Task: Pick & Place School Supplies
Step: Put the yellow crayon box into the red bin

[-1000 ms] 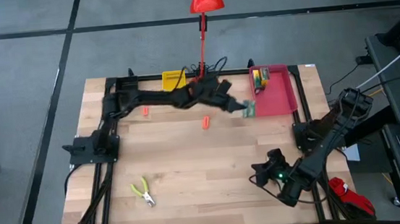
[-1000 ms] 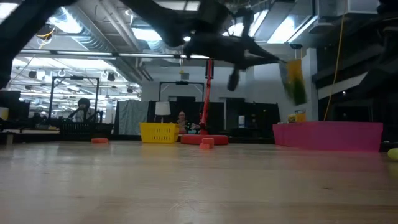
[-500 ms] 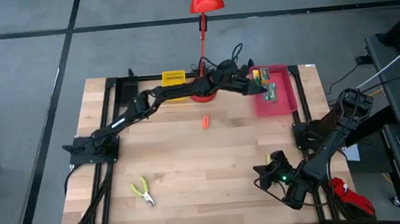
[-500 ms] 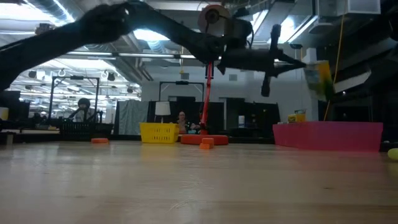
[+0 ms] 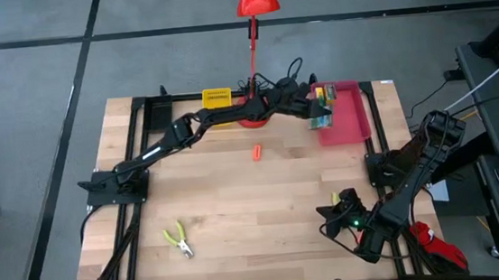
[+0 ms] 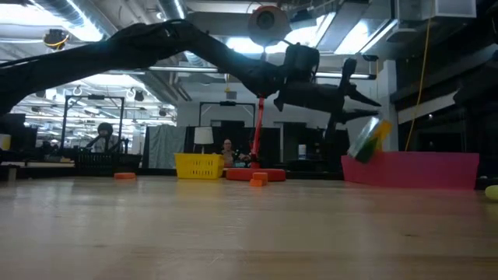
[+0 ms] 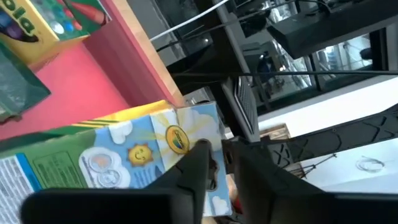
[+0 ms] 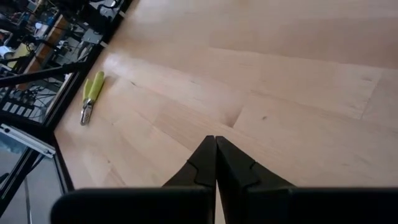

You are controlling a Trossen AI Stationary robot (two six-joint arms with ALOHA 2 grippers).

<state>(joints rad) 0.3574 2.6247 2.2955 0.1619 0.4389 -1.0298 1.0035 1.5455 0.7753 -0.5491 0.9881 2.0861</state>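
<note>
**One crayon box tipping at the pink tray's edge, left hand released**

High view: your left arm stretches across the tabletop (image 5: 237, 204) to the pink tray (image 5: 354, 122) at the far right. The left hand (image 5: 313, 114) hangs over the tray's near-left rim with a crayon box (image 5: 322, 121) just beside it. An orange piece (image 5: 256, 152) lies mid-table. One pair of pliers (image 5: 178, 240) lies near the front left. Your right hand (image 5: 332, 218) waits low at the front right.

Low view: the crayon box (image 6: 367, 141) is tilted at the pink tray's (image 6: 424, 167) left wall, below the left hand (image 6: 342, 93) and clear of its fingers.

Left wrist view: the fingers (image 7: 196, 165) stand slightly parted with nothing between them. The crayon box (image 7: 118, 158) lies beyond them over the pink tray (image 7: 74, 81), and a second crayon box (image 7: 43, 22) rests farther in.

Right wrist view: your right hand (image 8: 216, 140) is clenched and empty above bare wood. Lime-handled pliers (image 8: 91, 96) lie well off near the table's edge.
</note>
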